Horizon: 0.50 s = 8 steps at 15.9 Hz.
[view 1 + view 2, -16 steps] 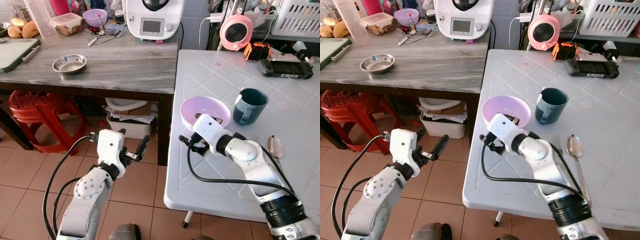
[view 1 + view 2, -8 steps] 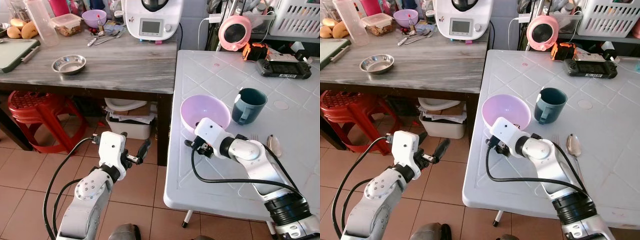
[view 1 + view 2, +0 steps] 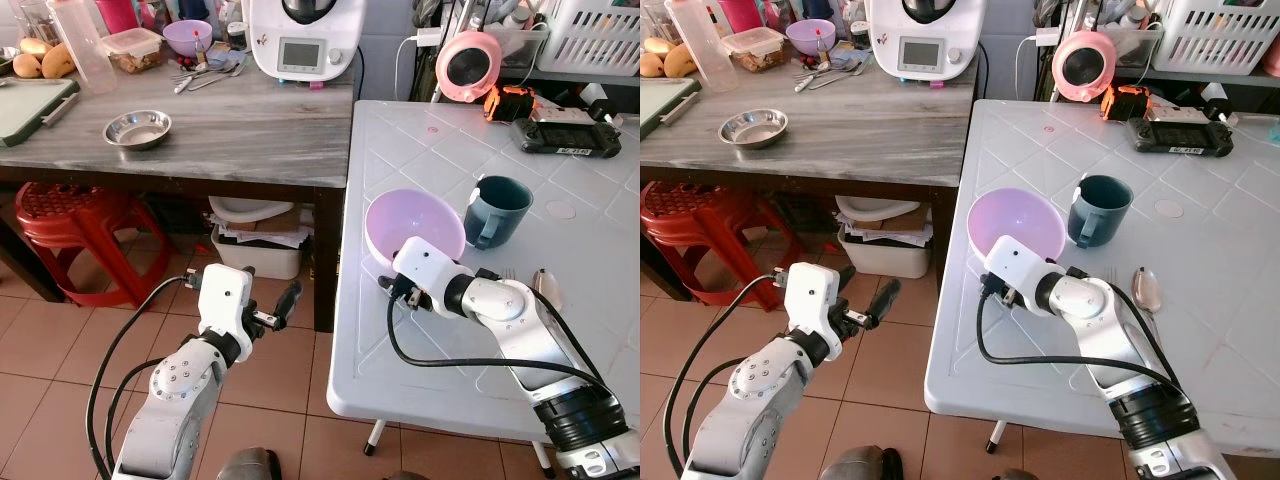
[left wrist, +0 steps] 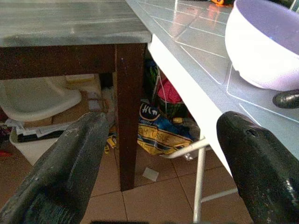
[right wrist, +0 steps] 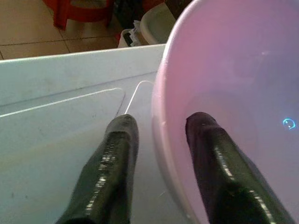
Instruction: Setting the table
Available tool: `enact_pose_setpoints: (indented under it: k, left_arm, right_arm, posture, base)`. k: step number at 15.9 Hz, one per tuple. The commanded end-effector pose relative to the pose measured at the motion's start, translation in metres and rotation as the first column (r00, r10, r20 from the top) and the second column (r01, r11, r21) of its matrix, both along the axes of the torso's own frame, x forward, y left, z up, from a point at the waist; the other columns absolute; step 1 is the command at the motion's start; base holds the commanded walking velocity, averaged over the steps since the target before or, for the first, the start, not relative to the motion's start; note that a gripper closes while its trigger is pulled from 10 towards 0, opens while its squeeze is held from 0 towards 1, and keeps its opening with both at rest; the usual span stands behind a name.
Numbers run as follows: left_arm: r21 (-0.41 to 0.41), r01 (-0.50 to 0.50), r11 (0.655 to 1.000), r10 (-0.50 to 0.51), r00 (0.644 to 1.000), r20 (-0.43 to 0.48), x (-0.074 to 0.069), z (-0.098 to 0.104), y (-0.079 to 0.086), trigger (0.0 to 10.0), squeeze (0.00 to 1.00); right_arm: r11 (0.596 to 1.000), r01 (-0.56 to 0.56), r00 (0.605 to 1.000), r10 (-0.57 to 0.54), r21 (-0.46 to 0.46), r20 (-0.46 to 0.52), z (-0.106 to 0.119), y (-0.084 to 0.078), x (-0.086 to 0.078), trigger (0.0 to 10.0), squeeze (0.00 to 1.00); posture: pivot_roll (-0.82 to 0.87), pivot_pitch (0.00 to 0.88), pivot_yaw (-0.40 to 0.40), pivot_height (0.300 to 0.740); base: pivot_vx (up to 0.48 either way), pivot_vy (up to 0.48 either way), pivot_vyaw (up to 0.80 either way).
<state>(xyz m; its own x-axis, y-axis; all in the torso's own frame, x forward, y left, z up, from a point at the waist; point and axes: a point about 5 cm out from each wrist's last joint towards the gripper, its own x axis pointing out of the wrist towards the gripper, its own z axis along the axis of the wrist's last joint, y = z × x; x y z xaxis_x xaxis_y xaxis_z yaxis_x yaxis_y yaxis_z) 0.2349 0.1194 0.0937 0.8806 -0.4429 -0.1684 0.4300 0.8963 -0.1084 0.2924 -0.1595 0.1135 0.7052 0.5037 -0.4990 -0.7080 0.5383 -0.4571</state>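
You see two purple bowls, one (image 3: 414, 222) at centre frame and one (image 3: 187, 36) at upper left, one steel bowl (image 3: 138, 128), one teal mug (image 3: 498, 209), one spoon (image 3: 1146, 290), one red stool (image 3: 70, 225) and two surfaces.

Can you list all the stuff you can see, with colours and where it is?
bowl: 1, lilac, white table's left edge, right gripper's fingers astride its rim
mug: 1, dark teal, beside the bowl
spoon: 1, silver, white table
game controller: 1, black, table's far side
white table: 1, right
steel dish: 1, silver, grey counter
kitchen machine: 1, white, counter's back
grey counter: 1, left
stool: 1, red, under the counter
right gripper: on the bowl
left gripper: open, above the floor
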Motion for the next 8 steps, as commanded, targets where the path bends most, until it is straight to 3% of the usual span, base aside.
enact_pose_setpoints:
  k: [1,8]
  left_arm:
    - [0.016,0.005,1.0,-0.005,1.0,0.004,0.0003,0.0021,0.0003,10.0,0.0]
    - [0.03,-0.02,0.999,0.02,1.0,-0.014,0.0052,-0.0012,0.0002,10.0,0.0]
  right_arm:
    - [1.0,-0.004,1.0,0.003,-0.01,-0.014,-0.0015,-0.0011,-0.0006,0.0,0.0]
    - [1.0,-0.009,1.0,0.008,0.025,0.024,-0.0029,0.0047,-0.0042,0.0,0.0]
  posture:
    - [-0.01,0.01,0.022,0.74]
    - [-0.01,0.0,0.023,0.74]
  base:
    - [0.0,0.0,0.0]
    - [0.0,0.0,0.0]
